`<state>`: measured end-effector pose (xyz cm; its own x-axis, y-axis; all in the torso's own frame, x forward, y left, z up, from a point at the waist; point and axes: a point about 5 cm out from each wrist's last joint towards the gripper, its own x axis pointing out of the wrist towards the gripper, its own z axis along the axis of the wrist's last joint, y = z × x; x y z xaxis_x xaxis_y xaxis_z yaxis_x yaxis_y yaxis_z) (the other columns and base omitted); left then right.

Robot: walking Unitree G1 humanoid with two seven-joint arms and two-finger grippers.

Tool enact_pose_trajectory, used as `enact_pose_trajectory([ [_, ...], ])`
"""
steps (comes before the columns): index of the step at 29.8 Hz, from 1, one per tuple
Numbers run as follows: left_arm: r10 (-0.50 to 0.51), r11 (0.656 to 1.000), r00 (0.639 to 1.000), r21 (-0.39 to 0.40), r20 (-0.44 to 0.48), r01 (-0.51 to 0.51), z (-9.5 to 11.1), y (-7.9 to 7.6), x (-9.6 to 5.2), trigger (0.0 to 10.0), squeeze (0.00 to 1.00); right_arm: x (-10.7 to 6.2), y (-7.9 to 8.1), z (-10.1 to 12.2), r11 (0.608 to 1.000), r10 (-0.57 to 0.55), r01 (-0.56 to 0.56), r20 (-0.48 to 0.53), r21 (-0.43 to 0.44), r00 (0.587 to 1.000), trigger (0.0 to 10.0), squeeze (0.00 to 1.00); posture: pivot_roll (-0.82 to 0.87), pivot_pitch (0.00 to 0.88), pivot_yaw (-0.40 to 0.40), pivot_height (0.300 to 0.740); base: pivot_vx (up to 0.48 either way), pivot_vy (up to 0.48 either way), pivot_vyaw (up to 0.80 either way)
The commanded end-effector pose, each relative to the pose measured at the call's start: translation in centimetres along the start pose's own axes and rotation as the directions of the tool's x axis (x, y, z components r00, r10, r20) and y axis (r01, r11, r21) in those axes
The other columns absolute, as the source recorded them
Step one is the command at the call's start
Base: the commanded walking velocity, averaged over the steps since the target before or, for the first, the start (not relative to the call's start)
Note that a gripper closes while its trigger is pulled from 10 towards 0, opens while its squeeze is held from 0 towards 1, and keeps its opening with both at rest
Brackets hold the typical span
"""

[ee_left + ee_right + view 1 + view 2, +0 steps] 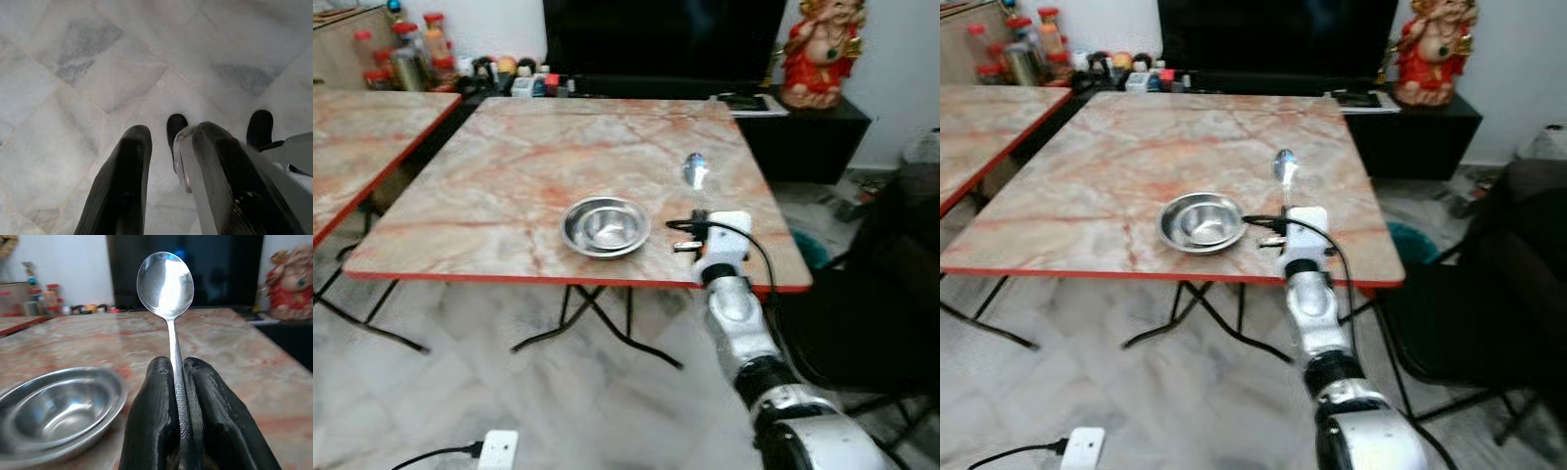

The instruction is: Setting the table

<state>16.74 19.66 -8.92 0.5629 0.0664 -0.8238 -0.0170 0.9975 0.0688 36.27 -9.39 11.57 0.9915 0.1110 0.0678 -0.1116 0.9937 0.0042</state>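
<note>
two black fingers of the right gripper [178,396] are pressed together on the handle of a steel spoon [166,284], which sticks straight out past the tips with its bowl lifted above the marble-patterned table [509,166]. from the head cameras the right arm reaches in over the table's near edge, toward its right corner, and the spoon's bowl [1284,164] sits further in over the tabletop, along the right edge; whether it touches the surface is hard to tell from above. just beside the gripper, on its left and close to the near edge, rests a shallow steel bowl [605,225], upright. the left gripper [168,161] hangs over pale marble floor tiles [73,73], its fingers a narrow gap apart and holding nothing. the left gripper's white camera housing hangs above the floor in front of the table. beyond the far edge stand a dark tv [666,39], a red and gold figurine [822,54] on a black cabinet, and a cluster of jars [411,49]. a second table [362,137] stands to the left.
</note>
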Motion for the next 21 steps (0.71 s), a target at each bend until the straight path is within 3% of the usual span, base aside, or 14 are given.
enact_pose_trajectory([
  [1,0.012,1.0,1.0,0.001,0.007,-0.012,0.0,0.4,0.0,10.0,0.0,0.1,0.3,0.3,1.0,0.013,-0.013,0.013,-0.002,1.0,10.0,0.0,0.02,0.0,0.001,0.74,0.0,0.0,0.0],
  [6,0.022,1.0,1.0,-0.012,0.002,-0.022,-0.1,0.7,-0.1,10.0,0.0,0.0,1.4,0.2,0.999,0.051,-0.051,0.013,0.002,0.999,10.0,0.0,0.02,0.0,0.003,0.74,0.0,0.0,0.0],
  [17,0.034,0.999,0.999,-0.018,0.002,-0.034,-0.2,0.8,-0.1,10.0,0.0,-0.2,1.7,0.1,0.997,0.072,-0.072,0.013,0.007,0.997,10.0,0.0,0.02,0.0,0.003,0.74,0.0,0.0,0.0],
  [21,0.036,0.999,0.999,-0.021,0.004,-0.036,0.0,0.8,-0.1,10.0,0.0,-0.1,1.8,0.3,0.997,0.082,-0.082,0.015,0.008,0.997,10.0,0.0,0.02,0.0,0.003,0.74,0.266,0.0,0.0],
])
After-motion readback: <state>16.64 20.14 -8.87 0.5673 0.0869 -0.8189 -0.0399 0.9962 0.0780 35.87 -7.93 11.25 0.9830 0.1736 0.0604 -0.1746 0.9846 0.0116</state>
